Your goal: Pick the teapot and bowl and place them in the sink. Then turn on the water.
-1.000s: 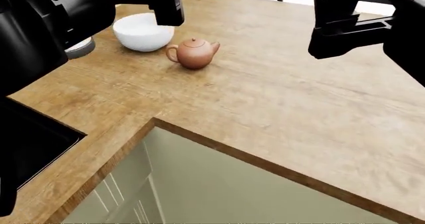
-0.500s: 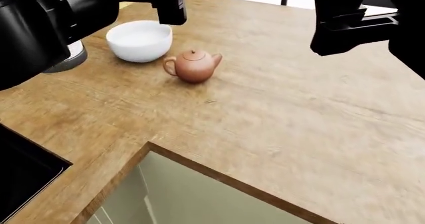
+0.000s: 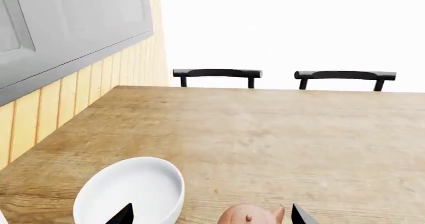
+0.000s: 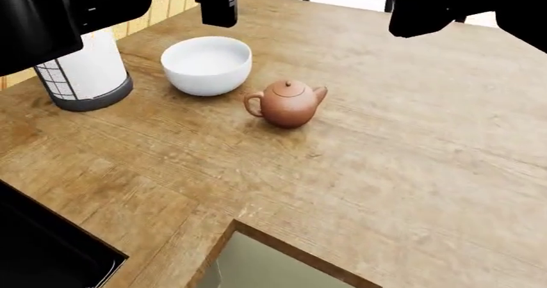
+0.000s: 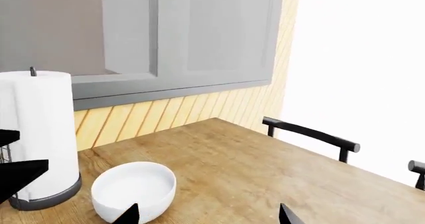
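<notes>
A small round terracotta-brown clay teapot [image 4: 288,103] sits upright near the middle of the wooden bench [image 4: 410,147], just beside a large plain white round bowl [image 4: 207,64] that stands closer to the wall, the two apart by a narrow gap. The teapot's long axis runs handle to spout: in the head view the loop handle faces the robot's left and slightly toward it, the short spout faces right and away. Being rigid fired clay, it would likely handle as stiff, fairly light and breakable, with a loose-looking knobbed lid; a grip across the round body or through the handle seems safest. The bowl looks smooth, slippery and wide, so pinching its rim appears the likelier hold. The left end effector [image 3: 208,215] is raised short of both objects, its fingertips spread wide and holding nothing; the right end effector [image 5: 207,215] is likewise spread apart and empty, raised above the bench. A white paper-towel roll on a dark base [image 4: 84,70] stands beside the bowl. A dark corner at the head view's lower left may be the black sink [image 4: 43,249], well apart from both items.
</notes>
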Controlling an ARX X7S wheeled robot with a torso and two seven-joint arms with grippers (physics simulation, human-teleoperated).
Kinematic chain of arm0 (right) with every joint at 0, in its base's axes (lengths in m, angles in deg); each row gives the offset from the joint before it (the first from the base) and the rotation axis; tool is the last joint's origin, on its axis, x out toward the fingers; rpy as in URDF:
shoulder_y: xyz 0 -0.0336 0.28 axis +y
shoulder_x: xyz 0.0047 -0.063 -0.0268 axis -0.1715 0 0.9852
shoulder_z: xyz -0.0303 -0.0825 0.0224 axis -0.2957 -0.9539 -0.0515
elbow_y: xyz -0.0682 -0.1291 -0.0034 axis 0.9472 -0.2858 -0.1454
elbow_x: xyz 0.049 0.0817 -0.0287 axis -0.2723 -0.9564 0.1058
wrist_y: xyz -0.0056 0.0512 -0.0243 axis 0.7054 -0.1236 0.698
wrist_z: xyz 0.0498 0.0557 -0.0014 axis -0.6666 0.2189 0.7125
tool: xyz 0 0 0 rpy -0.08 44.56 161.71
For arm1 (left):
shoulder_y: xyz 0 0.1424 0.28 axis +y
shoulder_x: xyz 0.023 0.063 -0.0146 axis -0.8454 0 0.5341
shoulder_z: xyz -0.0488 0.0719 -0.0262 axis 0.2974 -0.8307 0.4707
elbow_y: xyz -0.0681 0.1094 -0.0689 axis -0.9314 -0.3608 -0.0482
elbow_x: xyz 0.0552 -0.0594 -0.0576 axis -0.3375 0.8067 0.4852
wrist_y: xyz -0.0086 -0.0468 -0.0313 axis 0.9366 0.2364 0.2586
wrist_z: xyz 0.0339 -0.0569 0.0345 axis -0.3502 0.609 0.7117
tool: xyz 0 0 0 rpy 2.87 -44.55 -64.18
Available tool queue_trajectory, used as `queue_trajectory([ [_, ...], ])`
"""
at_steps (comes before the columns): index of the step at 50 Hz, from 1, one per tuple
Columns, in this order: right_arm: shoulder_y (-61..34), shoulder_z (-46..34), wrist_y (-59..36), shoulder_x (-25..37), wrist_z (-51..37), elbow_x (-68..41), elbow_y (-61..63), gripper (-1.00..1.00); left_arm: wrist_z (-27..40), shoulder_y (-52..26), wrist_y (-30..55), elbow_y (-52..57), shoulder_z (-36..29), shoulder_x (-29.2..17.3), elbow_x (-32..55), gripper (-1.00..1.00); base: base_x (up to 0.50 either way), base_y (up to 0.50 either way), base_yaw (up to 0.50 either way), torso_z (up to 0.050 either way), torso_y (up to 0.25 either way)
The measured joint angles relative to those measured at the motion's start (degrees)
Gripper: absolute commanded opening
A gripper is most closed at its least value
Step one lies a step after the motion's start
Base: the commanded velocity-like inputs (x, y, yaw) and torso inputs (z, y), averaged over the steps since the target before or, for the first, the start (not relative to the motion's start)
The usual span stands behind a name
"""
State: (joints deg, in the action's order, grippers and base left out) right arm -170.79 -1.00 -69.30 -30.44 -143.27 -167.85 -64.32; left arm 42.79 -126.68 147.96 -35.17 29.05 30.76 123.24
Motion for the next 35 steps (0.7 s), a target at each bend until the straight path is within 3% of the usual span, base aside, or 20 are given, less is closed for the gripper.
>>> queue_trajectory([
  [5, -0.65, -0.67, -0.15, -0.30, 0.00, -0.39, -0.46, 1.00, -0.44, -0.28, 0.13, -0.32, -0.33, -0.39, -0.40, 1.00, -0.12, 0.50, 0.00, 0.000, 0.002],
  [19, -1.63, -1.22, -0.02, 0.77, -0.47, -1.81, -1.63, 1.00, -4.45, 1.18, 1.24, 0.45, -1.53, -1.42, -2.51, 1.00, 0.00, 0.00, 0.00, 0.000, 0.000],
  [27, -1.67, -1.02, 0.03, 1.62, 0.13, -2.29, -2.36, 1.00, -22.04, 2.77, -0.13, -0.01, -5.59, -3.55, -16.06, 1.00, 0.00, 0.00, 0.00, 0.000, 0.000],
  [35, -1.02, -0.96, 0.22, 1.38, 1.44, -1.52, -2.77, 1.00, -43.55, 3.71, -7.62, -3.34, -13.31, -5.17, -31.73, 1.00, 0.00, 0.00, 0.00, 0.000, 0.000],
])
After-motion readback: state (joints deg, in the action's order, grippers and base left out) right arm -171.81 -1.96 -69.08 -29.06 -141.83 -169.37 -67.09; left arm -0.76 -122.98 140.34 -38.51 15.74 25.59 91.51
